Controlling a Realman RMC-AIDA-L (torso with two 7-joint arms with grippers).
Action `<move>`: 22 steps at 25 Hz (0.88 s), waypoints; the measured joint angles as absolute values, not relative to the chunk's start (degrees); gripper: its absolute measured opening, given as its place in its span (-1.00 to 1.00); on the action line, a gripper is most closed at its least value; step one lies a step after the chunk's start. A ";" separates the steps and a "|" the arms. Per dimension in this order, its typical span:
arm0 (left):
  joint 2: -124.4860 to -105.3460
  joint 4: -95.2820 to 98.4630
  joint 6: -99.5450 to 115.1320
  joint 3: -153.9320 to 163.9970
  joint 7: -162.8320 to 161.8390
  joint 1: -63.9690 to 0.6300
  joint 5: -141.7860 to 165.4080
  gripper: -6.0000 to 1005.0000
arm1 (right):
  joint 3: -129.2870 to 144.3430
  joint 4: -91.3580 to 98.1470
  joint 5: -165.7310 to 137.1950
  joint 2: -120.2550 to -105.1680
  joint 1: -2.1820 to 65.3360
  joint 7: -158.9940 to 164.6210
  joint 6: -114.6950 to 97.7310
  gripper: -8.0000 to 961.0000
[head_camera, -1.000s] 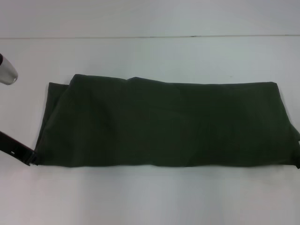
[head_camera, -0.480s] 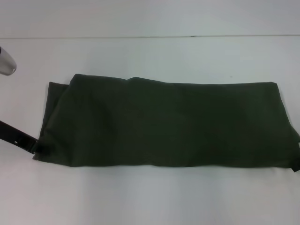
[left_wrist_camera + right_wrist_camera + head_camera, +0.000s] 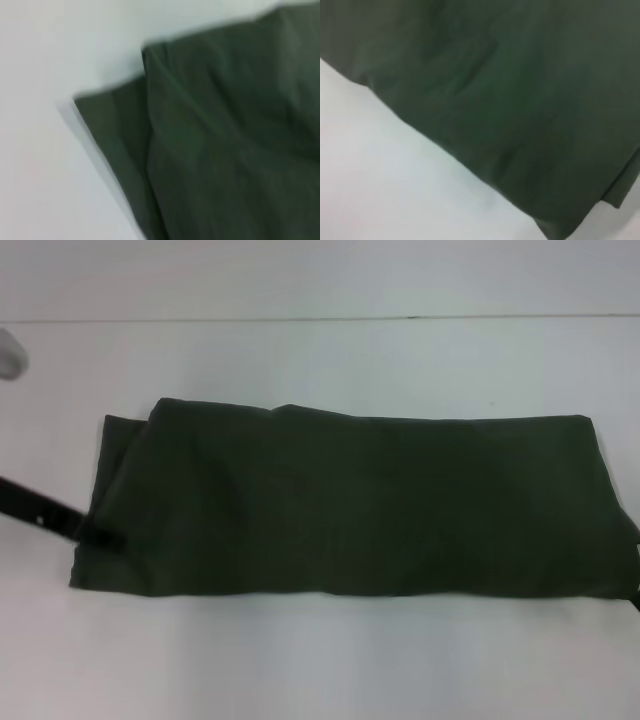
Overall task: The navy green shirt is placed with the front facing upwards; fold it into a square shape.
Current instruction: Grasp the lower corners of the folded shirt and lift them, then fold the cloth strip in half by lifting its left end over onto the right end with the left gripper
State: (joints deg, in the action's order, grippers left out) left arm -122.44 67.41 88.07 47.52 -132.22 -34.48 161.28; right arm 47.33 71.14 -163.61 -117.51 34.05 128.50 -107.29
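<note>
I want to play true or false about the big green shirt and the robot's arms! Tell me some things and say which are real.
1. The dark olive-green cotton shirt lies folded in a long band across the white table. True.
2. Cream lettering shows on top of the shirt. False: only plain green cloth shows.
3. The left gripper is at the shirt's near left corner. True.
4. The shirt is already a square. False: it is much wider than deep.
5. The right gripper hangs high over the shirt's middle. False: only a sliver of it shows, at the shirt's near right corner.
</note>
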 joint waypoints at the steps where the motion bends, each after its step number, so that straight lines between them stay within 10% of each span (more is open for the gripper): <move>1: -122.39 67.84 87.39 46.49 -132.00 -34.48 160.05 0.16 | 47.16 72.00 -163.25 -117.19 34.36 128.14 -108.39 0.16; 5: -121.92 68.14 85.25 41.78 -129.52 -34.22 153.16 0.32 | 45.63 74.60 -160.34 -115.40 35.35 126.59 -112.71 0.69; 12: -121.65 62.63 82.72 31.00 -119.13 -33.29 137.09 0.78 | 44.00 78.77 -147.93 -114.52 34.91 123.70 -113.08 0.95; 22: -120.20 59.29 79.52 28.71 -111.23 -29.41 120.16 0.87 | 32.93 70.47 -115.58 -120.00 25.65 107.06 -97.99 0.94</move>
